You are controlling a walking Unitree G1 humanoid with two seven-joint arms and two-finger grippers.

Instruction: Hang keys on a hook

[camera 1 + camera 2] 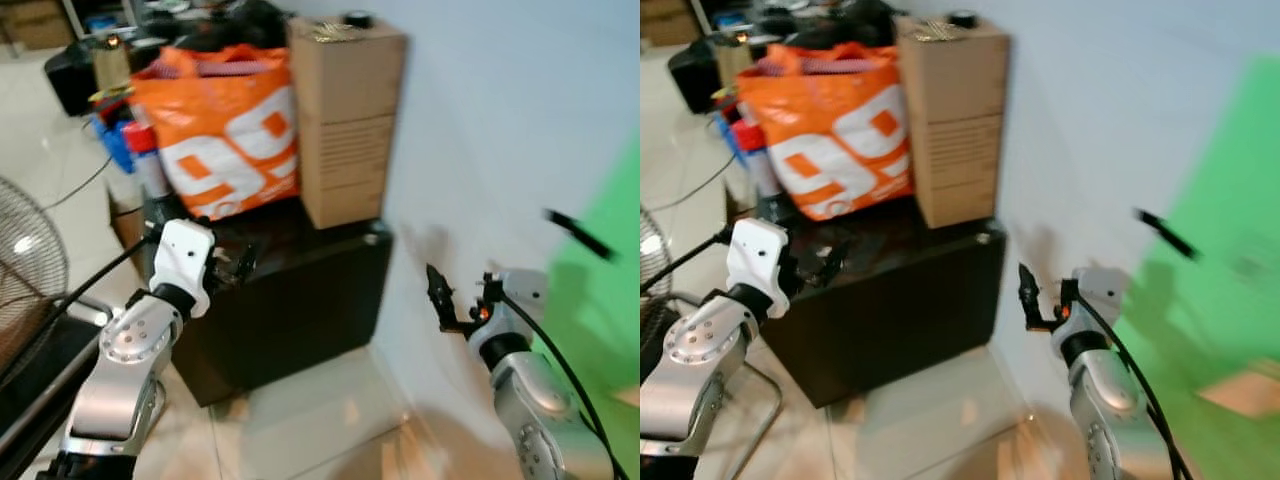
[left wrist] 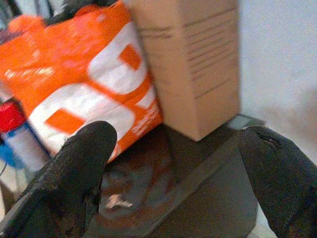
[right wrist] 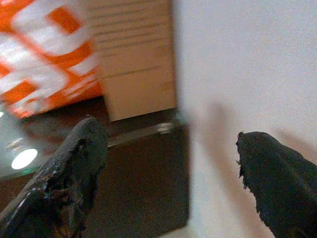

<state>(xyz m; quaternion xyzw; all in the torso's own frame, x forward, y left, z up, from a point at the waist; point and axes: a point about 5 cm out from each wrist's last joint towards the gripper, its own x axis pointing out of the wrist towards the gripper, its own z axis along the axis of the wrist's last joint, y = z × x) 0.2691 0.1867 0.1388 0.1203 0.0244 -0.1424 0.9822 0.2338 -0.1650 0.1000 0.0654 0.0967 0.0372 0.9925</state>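
A black hook sticks out of the white wall at the right, blurred. A small glinting bunch, possibly the keys, lies on top of the cardboard box; blur hides its detail. A small pale object lies on the dark cabinet top. My left gripper hovers over the cabinet's front left, open and holding nothing, its fingers spread wide. My right gripper is raised beside the wall, right of the cabinet, open with nothing between its fingers.
An orange and white bag stands left of the box on the dark cabinet. Bottles and clutter sit behind it. A fan is at the far left. A green surface covers the wall on the right. The floor is pale tile.
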